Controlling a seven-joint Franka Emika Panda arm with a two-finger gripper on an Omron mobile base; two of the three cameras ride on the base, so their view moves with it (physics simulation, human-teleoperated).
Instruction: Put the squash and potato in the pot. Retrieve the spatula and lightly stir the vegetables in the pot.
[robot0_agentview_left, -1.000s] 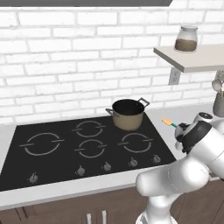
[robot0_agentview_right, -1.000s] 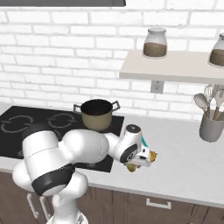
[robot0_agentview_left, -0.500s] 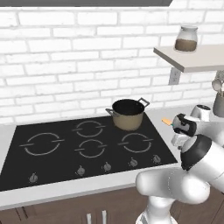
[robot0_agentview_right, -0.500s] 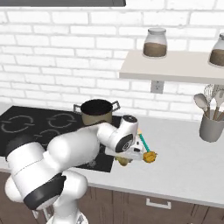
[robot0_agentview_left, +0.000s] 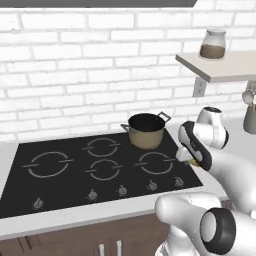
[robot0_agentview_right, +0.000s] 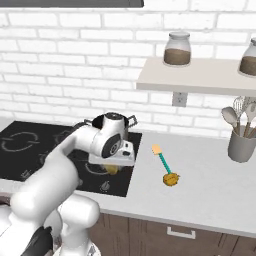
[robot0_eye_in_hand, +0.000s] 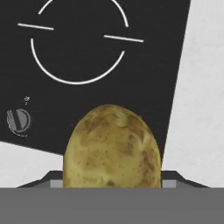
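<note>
My gripper (robot0_agentview_right: 113, 165) is shut on the potato (robot0_eye_in_hand: 112, 144), a brown-speckled yellowish oval that fills the gap between the fingers. The gripper (robot0_agentview_left: 193, 160) hangs over the cooktop's right front burner, in front of and to the right of the pot (robot0_agentview_left: 146, 130). The tan-brass pot (robot0_agentview_right: 114, 121) stands at the back right of the cooktop; its inside looks dark. A small yellow squash (robot0_agentview_right: 171, 179) lies on the grey counter at the handle end of the spatula (robot0_agentview_right: 161, 159). The spatula has a teal handle and a tan head.
The black cooktop (robot0_agentview_left: 75, 172) has knobs along its front edge. A grey utensil cup (robot0_agentview_right: 241, 146) stands at the far right of the counter. A shelf (robot0_agentview_right: 200, 77) with jars hangs above it.
The arm has swung left from the counter beside the spatula to above the cooktop's right front burner, carrying the potato with it. The squash and spatula stayed put.
</note>
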